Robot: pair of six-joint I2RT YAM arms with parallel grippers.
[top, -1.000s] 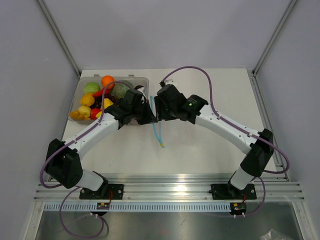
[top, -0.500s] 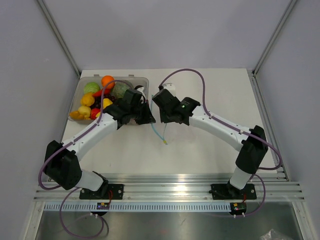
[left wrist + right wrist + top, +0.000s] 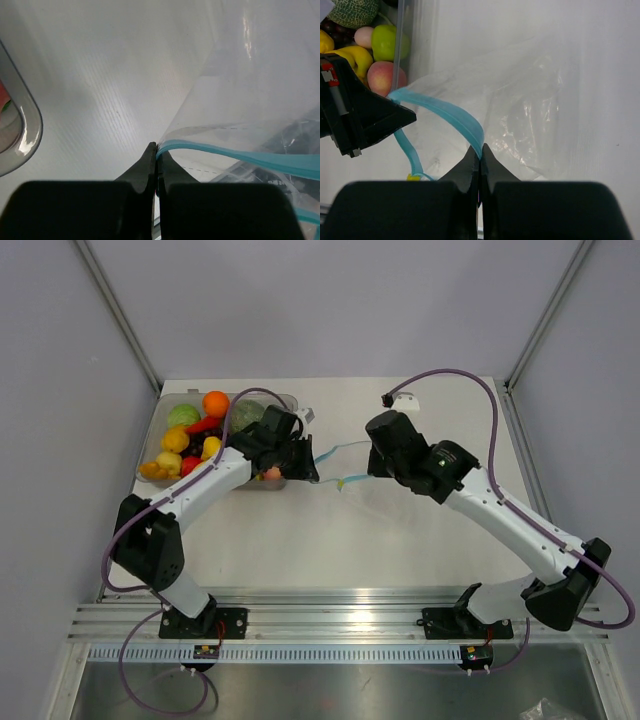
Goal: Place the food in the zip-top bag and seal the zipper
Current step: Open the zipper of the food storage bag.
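Note:
The clear zip-top bag hangs stretched between my two grippers, just right of the tray. My left gripper is shut on one end of the teal zipper, its tips pinching the strip. My right gripper is shut on the other lip of the zipper, tips together. The crinkly bag trails behind the strip, with nothing visible inside. The food lies in the tray: a pink peach, a green apple and yellow pieces.
The rigid clear tray stands at the table's back left, directly behind the left gripper. An orange and a melon lie in it. A yellow slider tab sits on the lower zipper strip. A white camera mount sits on the right arm.
The right gripper shut on the zipper strip and swung right, away from the left gripper. The strip that hung down now stretches sideways between the two, spreading the mouth.

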